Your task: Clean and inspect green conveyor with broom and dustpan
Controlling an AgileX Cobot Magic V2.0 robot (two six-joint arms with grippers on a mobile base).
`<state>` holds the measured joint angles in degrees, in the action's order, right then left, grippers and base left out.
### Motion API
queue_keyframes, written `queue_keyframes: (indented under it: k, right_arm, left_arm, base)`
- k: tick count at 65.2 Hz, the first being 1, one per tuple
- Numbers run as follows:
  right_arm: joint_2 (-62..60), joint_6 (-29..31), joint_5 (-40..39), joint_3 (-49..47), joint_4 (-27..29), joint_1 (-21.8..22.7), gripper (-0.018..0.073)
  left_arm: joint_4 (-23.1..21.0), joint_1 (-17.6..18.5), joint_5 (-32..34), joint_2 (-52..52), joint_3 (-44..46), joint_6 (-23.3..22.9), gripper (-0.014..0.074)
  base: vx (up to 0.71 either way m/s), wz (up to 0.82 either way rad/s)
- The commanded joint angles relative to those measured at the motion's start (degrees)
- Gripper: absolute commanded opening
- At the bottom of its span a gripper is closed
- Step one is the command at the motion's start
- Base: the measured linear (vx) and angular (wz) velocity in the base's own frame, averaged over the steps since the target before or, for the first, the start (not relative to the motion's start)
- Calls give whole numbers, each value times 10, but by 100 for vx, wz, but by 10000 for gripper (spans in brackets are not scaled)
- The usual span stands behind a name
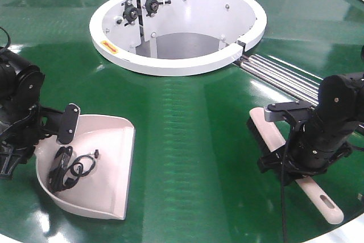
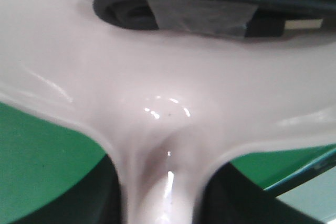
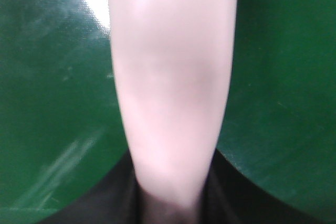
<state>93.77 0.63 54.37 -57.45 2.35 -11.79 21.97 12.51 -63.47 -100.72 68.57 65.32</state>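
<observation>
On green conveyor (image 1: 193, 140), pale pink dustpan (image 1: 114, 135) — black cables (image 1: 62, 169) inside

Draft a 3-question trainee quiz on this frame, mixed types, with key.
1. True or false: the right hand grips the broom.
2. What lies in the dustpan? A) black cable bundle B) screws C) nothing
3. Fill in: the white hub is ringed by the ___ conveyor.
Key: 1 true; 2 A; 3 green.
</observation>
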Motion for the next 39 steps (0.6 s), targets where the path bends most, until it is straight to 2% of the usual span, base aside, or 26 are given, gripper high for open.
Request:
queue_keyframes:
  k: [1, 22, 39]
  right_arm:
    - [-25, 7, -11, -12, 1, 4, -4]
    - [-25, 7, 1, -12, 0, 4, -4]
    - [-25, 7, 5, -12, 2, 4, -4]
  left_arm:
    - [7, 3, -3, 23, 12, -8, -6]
    - [6, 3, 0, 23, 12, -8, -6]
    - [6, 3, 89, 23, 12, -8, -6]
  base:
    - [0, 0]
    - [0, 0]
    - [0, 0]
